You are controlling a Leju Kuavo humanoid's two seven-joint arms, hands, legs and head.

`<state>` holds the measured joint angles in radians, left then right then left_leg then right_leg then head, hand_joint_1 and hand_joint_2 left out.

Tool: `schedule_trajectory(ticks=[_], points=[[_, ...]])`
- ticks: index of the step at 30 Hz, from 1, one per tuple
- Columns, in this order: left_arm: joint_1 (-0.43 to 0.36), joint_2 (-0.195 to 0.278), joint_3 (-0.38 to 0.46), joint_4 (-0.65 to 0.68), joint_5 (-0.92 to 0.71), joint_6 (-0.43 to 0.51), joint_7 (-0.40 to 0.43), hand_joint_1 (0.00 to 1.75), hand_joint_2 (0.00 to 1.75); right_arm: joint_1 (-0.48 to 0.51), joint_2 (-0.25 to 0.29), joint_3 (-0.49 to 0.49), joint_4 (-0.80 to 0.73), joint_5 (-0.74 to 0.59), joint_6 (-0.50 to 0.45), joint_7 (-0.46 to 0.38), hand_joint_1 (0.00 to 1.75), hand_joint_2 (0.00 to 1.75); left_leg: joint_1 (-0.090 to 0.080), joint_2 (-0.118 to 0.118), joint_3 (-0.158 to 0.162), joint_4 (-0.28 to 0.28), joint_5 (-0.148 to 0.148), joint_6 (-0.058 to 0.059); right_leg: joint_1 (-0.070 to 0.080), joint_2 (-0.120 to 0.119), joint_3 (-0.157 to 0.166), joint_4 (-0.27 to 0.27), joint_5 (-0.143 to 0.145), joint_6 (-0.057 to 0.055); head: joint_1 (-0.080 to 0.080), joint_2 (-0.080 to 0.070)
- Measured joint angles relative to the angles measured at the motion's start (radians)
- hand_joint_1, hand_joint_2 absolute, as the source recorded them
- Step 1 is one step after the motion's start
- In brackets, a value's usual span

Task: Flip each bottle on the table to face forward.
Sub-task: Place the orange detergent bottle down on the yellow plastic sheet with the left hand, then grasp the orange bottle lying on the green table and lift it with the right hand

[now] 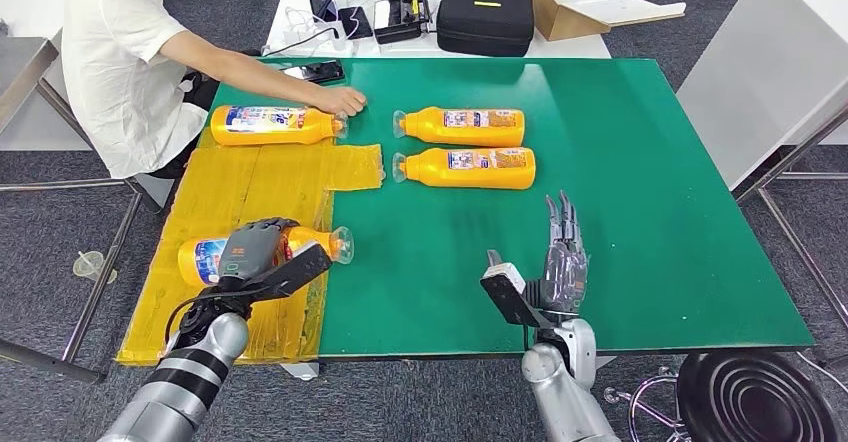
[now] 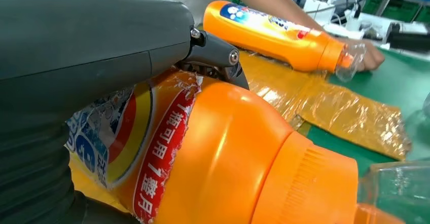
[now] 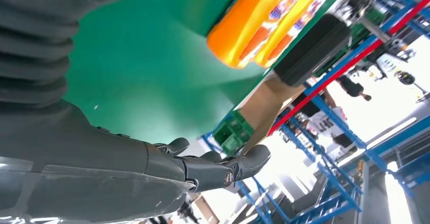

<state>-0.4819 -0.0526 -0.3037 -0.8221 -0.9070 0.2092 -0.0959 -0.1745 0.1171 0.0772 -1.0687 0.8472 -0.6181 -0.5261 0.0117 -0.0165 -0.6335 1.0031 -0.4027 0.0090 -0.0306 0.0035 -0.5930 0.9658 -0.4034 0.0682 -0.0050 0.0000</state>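
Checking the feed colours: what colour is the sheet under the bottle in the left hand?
Translucent yellow sheet, clearest in the head view.

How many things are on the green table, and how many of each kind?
Orange plastic bottles lying on their sides: 4
Yellow crinkly plastic sheet: 1
Black phone at the far edge: 1
Total: 6
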Motion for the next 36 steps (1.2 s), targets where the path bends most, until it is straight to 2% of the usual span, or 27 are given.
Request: schedule_trajectory(ticks=[1,3,12,18,23,27,30,33,36], points=[[-0.014,0.000,-0.004,0.026,-0.007,-0.015,0.001,0.03,1.75,-0.003,-0.002,0.012,0.004,-0.012,0.000,0.001,0.00,1.75,0.000,0.000,0.000,0.000,0.000,0.000,0.000,0.000,0.000,0.000,0.000,0.000,0.000,0.000],[-0.042,0.001,-0.018,0.080,-0.027,-0.046,0.002,0.00,1.75,-0.010,-0.008,0.038,0.012,-0.036,0.000,0.002,0.00,1.75,0.000,0.000,0.000,0.000,0.000,0.000,0.000,0.000,0.000,0.000,0.000,0.000,0.000,0.000],[-0.138,0.003,-0.055,0.263,-0.056,-0.092,0.010,0.00,1.75,-0.042,-0.023,0.112,0.056,-0.092,0.000,-0.018,0.00,1.75,0.000,0.000,0.005,-0.001,0.000,0.000,0.000,0.000,0.006,0.000,0.000,0.000,0.000,0.000],[-0.157,0.003,-0.057,0.297,-0.054,-0.104,0.007,0.00,1.75,-0.042,-0.028,0.126,0.069,-0.100,0.000,-0.023,0.00,1.75,0.000,0.000,0.009,-0.001,0.000,0.000,0.000,0.000,0.008,0.000,0.000,0.000,0.000,0.000],[-0.170,0.010,-0.056,0.297,0.001,-0.174,-0.044,0.00,1.75,-0.042,-0.032,0.129,0.079,-0.118,0.000,-0.035,0.00,1.75,0.000,0.000,0.010,-0.001,0.000,0.000,0.000,0.000,0.010,0.001,0.000,0.000,0.000,0.000],[-0.162,0.024,-0.057,0.256,0.055,-0.229,-0.074,0.00,1.75,-0.040,-0.037,0.128,0.084,-0.120,0.000,-0.044,0.00,1.75,0.000,0.000,0.011,-0.001,0.000,0.000,0.000,0.000,0.010,0.001,-0.001,0.000,0.000,0.000],[-0.143,0.033,-0.062,0.213,0.081,-0.226,-0.080,0.00,1.75,-0.037,-0.040,0.128,0.085,-0.120,0.000,-0.044,0.00,1.75,0.000,0.000,0.010,-0.001,0.000,0.000,0.000,0.000,0.010,0.001,-0.001,0.000,0.000,0.000],[-0.081,0.037,-0.065,0.115,0.165,-0.171,-0.119,0.00,1.75,-0.025,-0.044,0.128,0.084,-0.120,0.000,-0.042,0.00,1.75,0.000,0.000,0.009,0.000,0.000,0.000,0.000,0.000,0.008,0.001,-0.001,0.000,0.000,0.000],[0.034,0.023,-0.062,-0.082,0.306,-0.074,-0.192,0.00,1.75,-0.002,-0.047,0.128,0.080,-0.127,0.000,-0.040,0.00,1.75,0.000,0.000,0.005,0.000,0.000,0.000,0.000,0.000,0.004,0.001,-0.001,0.000,0.000,0.000]])
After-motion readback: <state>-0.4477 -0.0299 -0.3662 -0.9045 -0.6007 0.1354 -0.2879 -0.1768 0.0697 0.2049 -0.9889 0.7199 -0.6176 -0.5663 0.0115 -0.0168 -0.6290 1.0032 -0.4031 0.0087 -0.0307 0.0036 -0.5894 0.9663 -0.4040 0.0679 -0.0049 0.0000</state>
